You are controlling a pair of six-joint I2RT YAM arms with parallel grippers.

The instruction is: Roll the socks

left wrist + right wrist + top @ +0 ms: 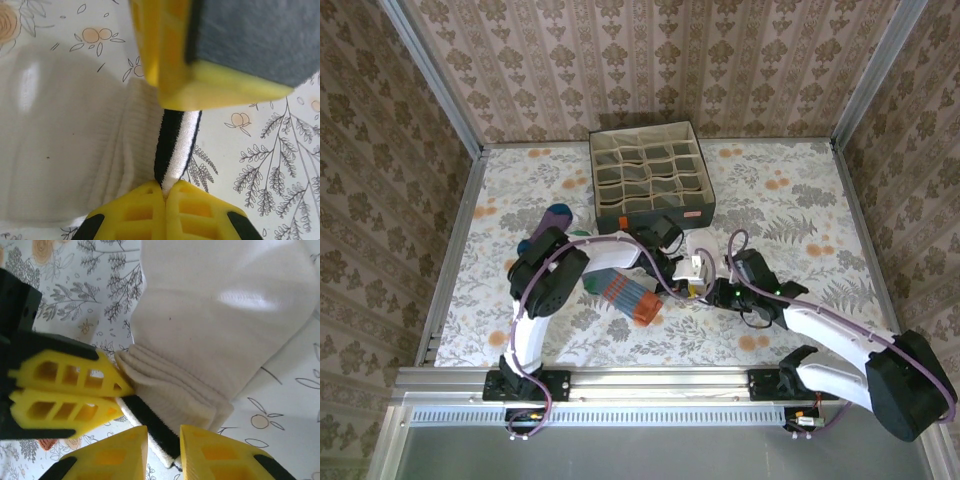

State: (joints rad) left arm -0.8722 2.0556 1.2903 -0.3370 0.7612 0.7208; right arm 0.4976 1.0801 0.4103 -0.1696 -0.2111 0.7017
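left gripper pinching striped cuff of white sock

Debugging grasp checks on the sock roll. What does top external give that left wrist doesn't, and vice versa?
Top external: the grey-blue striped sock with its orange cuff, the purple sock near the left arm, and the compartment box at the back.
Left wrist: the left gripper shut on the black-and-white cuff, with the right gripper's finger just above it.
Both: the white sock on the floral table.
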